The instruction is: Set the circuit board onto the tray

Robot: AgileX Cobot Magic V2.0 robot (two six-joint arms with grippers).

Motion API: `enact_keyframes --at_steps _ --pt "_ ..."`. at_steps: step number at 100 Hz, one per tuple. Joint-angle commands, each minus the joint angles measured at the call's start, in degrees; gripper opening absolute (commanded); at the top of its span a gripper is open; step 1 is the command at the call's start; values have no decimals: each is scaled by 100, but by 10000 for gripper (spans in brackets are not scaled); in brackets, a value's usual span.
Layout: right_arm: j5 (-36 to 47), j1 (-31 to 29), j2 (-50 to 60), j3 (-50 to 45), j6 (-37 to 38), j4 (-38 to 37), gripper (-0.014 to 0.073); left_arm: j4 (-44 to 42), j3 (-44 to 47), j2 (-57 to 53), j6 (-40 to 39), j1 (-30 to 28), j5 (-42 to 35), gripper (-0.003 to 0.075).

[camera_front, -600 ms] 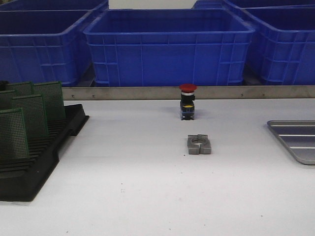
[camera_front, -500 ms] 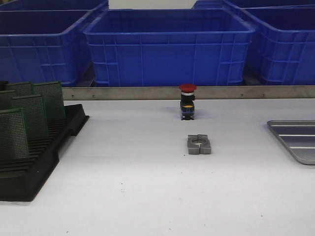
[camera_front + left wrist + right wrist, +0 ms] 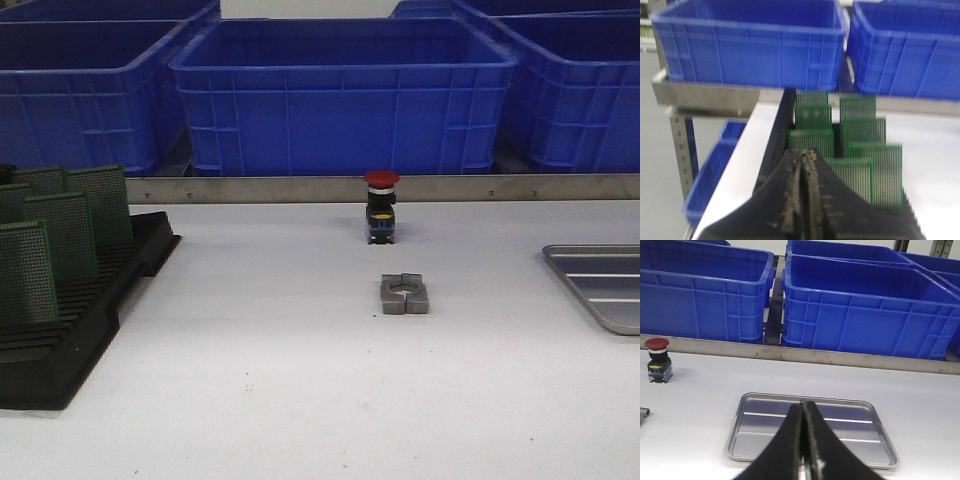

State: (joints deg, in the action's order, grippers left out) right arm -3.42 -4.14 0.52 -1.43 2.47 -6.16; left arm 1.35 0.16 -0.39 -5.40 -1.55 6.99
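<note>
1. Green perforated circuit boards [image 3: 62,232] upright on edge in the slots of a black rack [image 3: 60,345], far left of the table [image 3: 300,400]; none lifted yet.
2. Probably thin, stiff, light; best pinched by the bare top edge of an outer board.
3. Left gripper [image 3: 802,156] pressed closed, holding nothing, just short of the boards.
4. Tray [image 3: 812,427] bare, far right; right gripper [image 3: 803,407] closed and unladen above it.
5. In between: metal clamp block [image 3: 404,294], red-capped push button [image 3: 381,206]; blue bins [image 3: 340,95] behind.
</note>
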Motion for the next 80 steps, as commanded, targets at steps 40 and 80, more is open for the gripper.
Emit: enact_keyframes --at_steps 40,80 --pt "407 4 135 -6 -31 -39 -60 -71 -1425 198 -27 -9 330 -20" --pt "407 4 135 -6 -31 -39 -60 -71 -3982 2542 -27 -9 2667 -20"
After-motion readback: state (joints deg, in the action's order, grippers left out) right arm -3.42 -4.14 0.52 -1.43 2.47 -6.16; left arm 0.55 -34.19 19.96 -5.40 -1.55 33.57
